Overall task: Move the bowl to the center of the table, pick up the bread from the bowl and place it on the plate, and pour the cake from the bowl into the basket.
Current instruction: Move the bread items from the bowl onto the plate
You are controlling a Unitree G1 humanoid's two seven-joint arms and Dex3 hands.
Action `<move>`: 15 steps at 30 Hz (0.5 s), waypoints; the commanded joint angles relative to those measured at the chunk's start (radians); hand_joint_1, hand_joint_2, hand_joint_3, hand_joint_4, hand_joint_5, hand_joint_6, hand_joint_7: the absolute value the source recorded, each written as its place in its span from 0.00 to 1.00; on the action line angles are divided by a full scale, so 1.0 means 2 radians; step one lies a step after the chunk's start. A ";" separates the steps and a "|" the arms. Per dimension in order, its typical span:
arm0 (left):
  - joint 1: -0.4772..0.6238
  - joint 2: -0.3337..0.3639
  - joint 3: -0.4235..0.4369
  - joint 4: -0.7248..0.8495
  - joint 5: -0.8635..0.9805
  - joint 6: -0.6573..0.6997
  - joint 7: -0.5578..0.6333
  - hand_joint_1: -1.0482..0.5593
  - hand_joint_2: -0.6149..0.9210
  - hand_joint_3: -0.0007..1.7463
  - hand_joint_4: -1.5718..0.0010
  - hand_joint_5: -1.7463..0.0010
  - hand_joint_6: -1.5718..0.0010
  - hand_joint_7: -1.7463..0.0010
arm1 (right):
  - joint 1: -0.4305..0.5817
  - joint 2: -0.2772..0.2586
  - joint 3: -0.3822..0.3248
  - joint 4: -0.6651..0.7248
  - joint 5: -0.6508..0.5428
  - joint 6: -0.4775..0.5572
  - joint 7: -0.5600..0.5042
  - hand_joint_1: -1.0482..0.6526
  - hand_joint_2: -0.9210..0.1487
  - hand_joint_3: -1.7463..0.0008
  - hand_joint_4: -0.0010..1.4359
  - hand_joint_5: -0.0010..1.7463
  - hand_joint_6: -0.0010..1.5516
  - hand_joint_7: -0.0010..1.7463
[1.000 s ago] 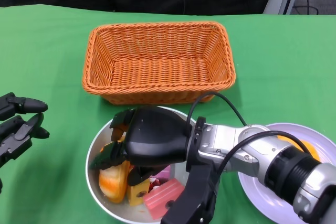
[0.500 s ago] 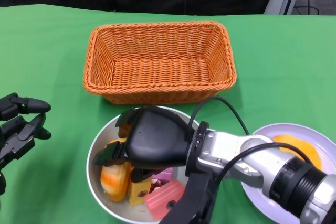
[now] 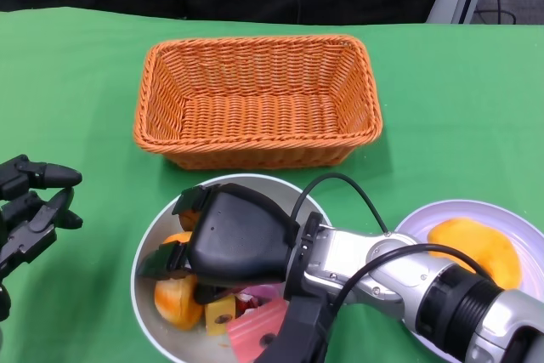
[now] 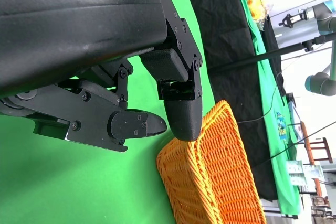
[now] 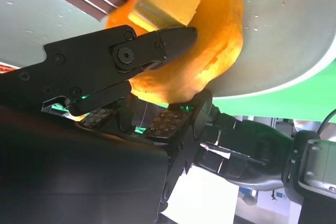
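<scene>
Right hand [image 3: 225, 240]: down inside the bowl [image 3: 157, 231], fingers [image 5: 157, 45] closed around the orange bread [image 3: 174, 299]; wrist view shows fingertips pressed on the roll from both sides.
Left hand [image 3: 30, 210]: off at nine o'clock from the bowl, fingers closed, nothing held, over green cloth.
Bowl: pale grey, at six o'clock on the table [image 3: 442, 99], just near side of the basket [image 3: 255, 99], not touching it.
Bread in bowl: at roughly eight o'clock within the bowl, resting low against the wall.
Cake [image 3: 255, 329]: pink slab at six o'clock in the bowl, a yellow cube [image 3: 221, 316] just beside it, the slab partly hidden under the forearm.
Plate [image 3: 412, 227]: lilac, at four o'clock from the basket, carrying another orange bread [image 3: 472, 248].
Basket: orange wicker, twelve o'clock from the bowl, standing upright.
</scene>
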 commanded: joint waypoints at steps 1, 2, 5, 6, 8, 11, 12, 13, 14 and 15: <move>-0.003 0.007 0.001 0.006 0.001 -0.008 0.005 0.60 1.00 0.21 0.48 0.27 0.45 0.50 | 0.011 -0.011 0.012 0.015 -0.011 -0.003 -0.016 0.33 0.05 1.00 0.50 0.71 0.72 0.01; -0.003 0.008 0.000 0.006 0.003 -0.009 0.005 0.59 1.00 0.21 0.48 0.27 0.45 0.49 | 0.010 -0.011 0.011 0.016 -0.011 -0.002 -0.027 0.32 0.03 0.99 0.52 0.66 0.72 0.01; -0.003 0.010 -0.001 0.009 0.005 -0.013 0.004 0.60 1.00 0.22 0.48 0.27 0.45 0.49 | 0.009 -0.010 0.010 0.021 -0.011 -0.001 -0.040 0.30 0.00 0.97 0.53 0.63 0.73 0.01; -0.003 0.010 -0.001 0.006 0.004 -0.007 0.004 0.60 1.00 0.22 0.48 0.27 0.45 0.49 | 0.006 -0.011 0.004 0.024 -0.003 -0.009 -0.045 0.30 0.00 0.97 0.53 0.63 0.73 0.01; -0.003 0.010 0.000 0.004 0.003 -0.003 0.005 0.59 1.00 0.21 0.48 0.27 0.45 0.49 | 0.002 -0.013 -0.005 0.026 0.006 -0.016 -0.053 0.35 0.02 0.99 0.55 0.60 0.71 0.00; -0.003 0.014 -0.004 0.008 0.017 -0.013 0.016 0.58 1.00 0.19 0.47 0.30 0.45 0.49 | -0.002 -0.018 -0.014 0.025 0.012 -0.014 -0.054 0.37 0.03 1.00 0.55 0.64 0.69 0.00; -0.002 0.016 -0.005 0.010 0.021 -0.015 0.019 0.58 1.00 0.19 0.47 0.31 0.44 0.50 | -0.002 -0.022 -0.018 0.021 0.012 -0.012 -0.048 0.37 0.03 1.00 0.55 0.66 0.69 0.00; -0.002 0.016 -0.005 0.011 0.022 -0.014 0.020 0.57 1.00 0.19 0.47 0.31 0.44 0.50 | -0.002 -0.026 -0.022 0.016 0.012 -0.009 -0.043 0.36 0.01 1.00 0.53 0.70 0.69 0.00; -0.002 0.016 -0.004 0.011 0.022 -0.012 0.021 0.57 1.00 0.18 0.47 0.31 0.44 0.50 | -0.002 -0.029 -0.026 0.012 0.013 -0.007 -0.041 0.36 0.01 1.00 0.52 0.71 0.69 0.01; -0.002 0.015 -0.004 0.010 0.022 -0.010 0.023 0.57 1.00 0.18 0.48 0.31 0.44 0.50 | -0.002 -0.031 -0.029 0.010 0.012 -0.006 -0.041 0.36 0.01 1.00 0.51 0.72 0.69 0.01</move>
